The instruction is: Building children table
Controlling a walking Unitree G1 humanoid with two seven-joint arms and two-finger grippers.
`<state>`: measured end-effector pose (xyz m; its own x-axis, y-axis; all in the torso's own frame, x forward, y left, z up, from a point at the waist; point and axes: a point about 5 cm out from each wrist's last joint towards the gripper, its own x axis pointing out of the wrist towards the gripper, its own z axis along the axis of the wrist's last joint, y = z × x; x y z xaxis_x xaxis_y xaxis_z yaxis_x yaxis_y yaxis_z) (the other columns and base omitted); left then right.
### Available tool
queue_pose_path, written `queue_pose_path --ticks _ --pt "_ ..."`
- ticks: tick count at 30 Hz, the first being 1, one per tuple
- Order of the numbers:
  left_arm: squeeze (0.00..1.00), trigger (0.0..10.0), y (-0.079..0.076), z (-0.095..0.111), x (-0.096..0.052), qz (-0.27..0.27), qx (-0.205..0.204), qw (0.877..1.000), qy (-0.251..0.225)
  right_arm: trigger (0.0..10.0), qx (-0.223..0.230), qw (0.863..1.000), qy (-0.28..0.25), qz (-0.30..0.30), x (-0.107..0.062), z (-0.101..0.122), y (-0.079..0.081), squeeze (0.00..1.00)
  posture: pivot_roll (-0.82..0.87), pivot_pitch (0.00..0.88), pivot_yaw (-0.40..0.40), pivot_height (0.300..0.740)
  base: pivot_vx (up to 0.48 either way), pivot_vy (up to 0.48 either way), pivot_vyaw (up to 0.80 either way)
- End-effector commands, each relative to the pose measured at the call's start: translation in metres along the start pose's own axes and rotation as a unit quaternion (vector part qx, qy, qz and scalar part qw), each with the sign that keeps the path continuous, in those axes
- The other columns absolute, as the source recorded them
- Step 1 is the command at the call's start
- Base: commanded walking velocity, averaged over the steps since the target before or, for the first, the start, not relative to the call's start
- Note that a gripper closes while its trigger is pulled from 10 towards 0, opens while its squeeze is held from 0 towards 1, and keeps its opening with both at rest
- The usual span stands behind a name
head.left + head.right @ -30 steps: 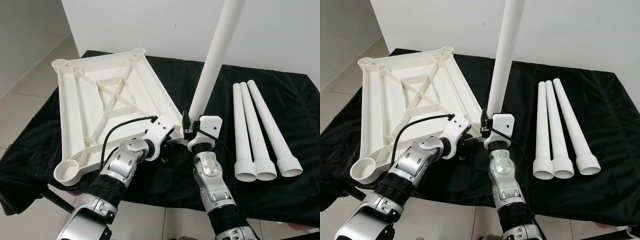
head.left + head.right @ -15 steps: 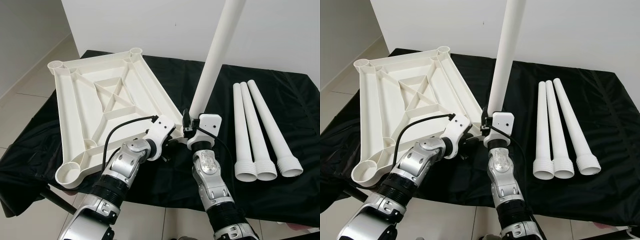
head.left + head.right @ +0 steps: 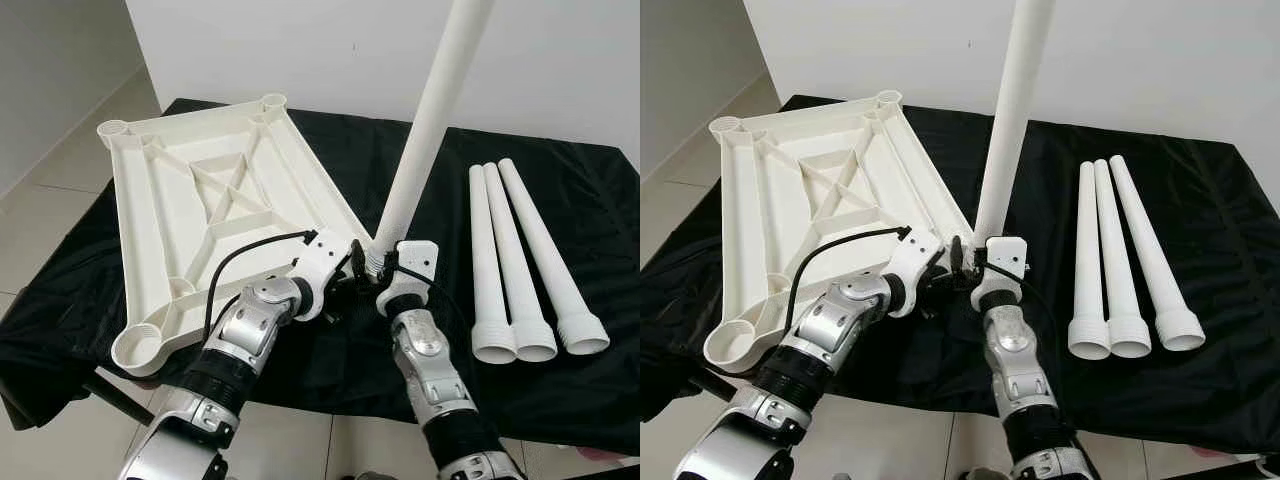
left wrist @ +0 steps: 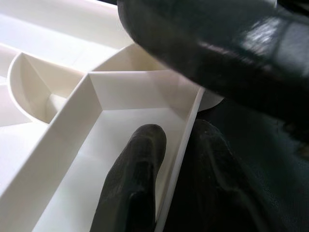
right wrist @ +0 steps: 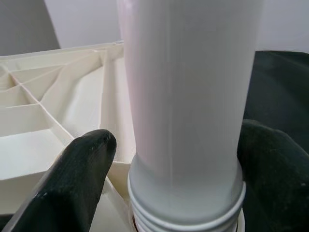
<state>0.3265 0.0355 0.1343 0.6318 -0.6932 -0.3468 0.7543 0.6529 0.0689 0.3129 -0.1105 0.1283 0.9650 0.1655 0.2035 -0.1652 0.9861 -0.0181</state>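
Surface: black cloth (image 3: pixel 560 190) is spread over the table before a white wall.
Tabletop (image 3: pixel 210 200): white, ribbed underside up, laid on the cloth's left part.
Spare legs (image 3: pixel 515 265): three white tubes laid side by side at the right.
Fourth leg (image 3: pixel 425 130): standing upright at the tabletop's near right corner, its threaded end lowest.
Right gripper (image 3: pixel 985 268): fingers (image 5: pixel 79 164) are set either side of the fourth leg's base.
Left gripper (image 3: pixel 340 283): the corner's rim is pinched, one finger (image 4: pixel 135 179) inside.

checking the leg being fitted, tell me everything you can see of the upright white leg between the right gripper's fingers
The upright leg is a long, smooth white tube, plastic by its look, ending in a ribbed threaded collar. It stands nearly vertical, leaning slightly, its top out of frame. The right gripper stands open around it just above the collar, a finger on each side. Its threaded end sits at the near corner socket of the upturned tabletop.
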Motion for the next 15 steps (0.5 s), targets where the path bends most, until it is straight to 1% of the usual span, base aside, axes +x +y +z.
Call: queue_pose_path --ticks 1,2,3,4,5,7,9,11,12,14,15 --pt "0.0 10.0 0.003 0.007 -0.005 0.003 0.009 1.0 -0.024 10.0 0.007 1.0 -0.005 0.028 -0.002 0.001 -0.001 1.0 -0.07 0.014 0.022 0.74 0.0 0.0 0.0" --pt "0.0 10.0 0.004 0.006 -0.006 0.002 0.011 1.0 -0.023 10.0 0.01 0.999 -0.002 0.05 -0.002 0.001 -0.005 0.85 -0.07 0.009 0.02 0.74 0.0 0.0 0.0" --pt "0.0 10.0 0.004 0.006 -0.006 0.002 0.011 1.0 -0.023 10.0 0.01 0.999 -0.002 0.05 -0.002 0.001 -0.005 0.85 -0.07 0.009 0.02 0.74 0.0 0.0 0.0" --pt "0.0 10.0 0.004 0.005 -0.008 0.0 0.012 1.0 -0.023 10.0 0.006 0.997 -0.003 0.074 -0.002 0.003 -0.01 0.0 -0.07 0.004 0.018 0.74 0.0 0.0 0.0" --pt "0.0 10.0 0.004 0.005 -0.008 0.0 0.012 1.0 -0.023 10.0 0.006 0.997 -0.003 0.074 -0.002 0.003 -0.01 0.0 -0.07 0.004 0.018 0.74 0.0 0.0 0.0" --pt "0.0 10.0 0.002 0.002 -0.011 -0.009 0.022 1.0 -0.02 10.0 -0.006 0.993 0.001 0.118 0.0 0.006 -0.022 0.0 -0.07 0.0 0.014 0.74 0.0 0.0 0.0" --pt "0.0 10.0 0.002 0.002 -0.011 -0.009 0.022 1.0 -0.02 10.0 -0.006 0.993 0.001 0.118 0.0 0.006 -0.022 0.0 -0.07 0.0 0.014 0.74 0.0 0.0 0.0" --pt "0.0 10.0 0.0 -0.001 -0.014 -0.021 0.032 0.999 -0.017 10.0 -0.011 0.986 0.005 0.164 0.0 0.009 -0.029 0.0 -0.07 0.0 0.012 0.74 0.0 0.0 0.0" --pt "0.0 10.0 0.0 -0.001 -0.014 -0.021 0.032 0.999 -0.017 10.0 -0.011 0.986 0.005 0.164 0.0 0.009 -0.029 0.0 -0.07 0.0 0.012 0.74 0.0 0.0 0.0" --pt "0.0 10.0 -0.003 -0.004 -0.018 -0.033 0.044 0.998 -0.01 10.0 -0.015 0.978 0.01 0.206 0.0 0.012 -0.035 0.0 -0.07 0.0 0.007 0.74 0.0 0.0 0.0" --pt "0.0 10.0 -0.004 -0.007 -0.02 -0.039 0.054 0.998 -0.005 10.0 -0.014 0.972 0.016 0.233 -0.001 0.013 -0.037 0.0 -0.07 0.0 0.006 0.74 0.0 0.0 0.0"
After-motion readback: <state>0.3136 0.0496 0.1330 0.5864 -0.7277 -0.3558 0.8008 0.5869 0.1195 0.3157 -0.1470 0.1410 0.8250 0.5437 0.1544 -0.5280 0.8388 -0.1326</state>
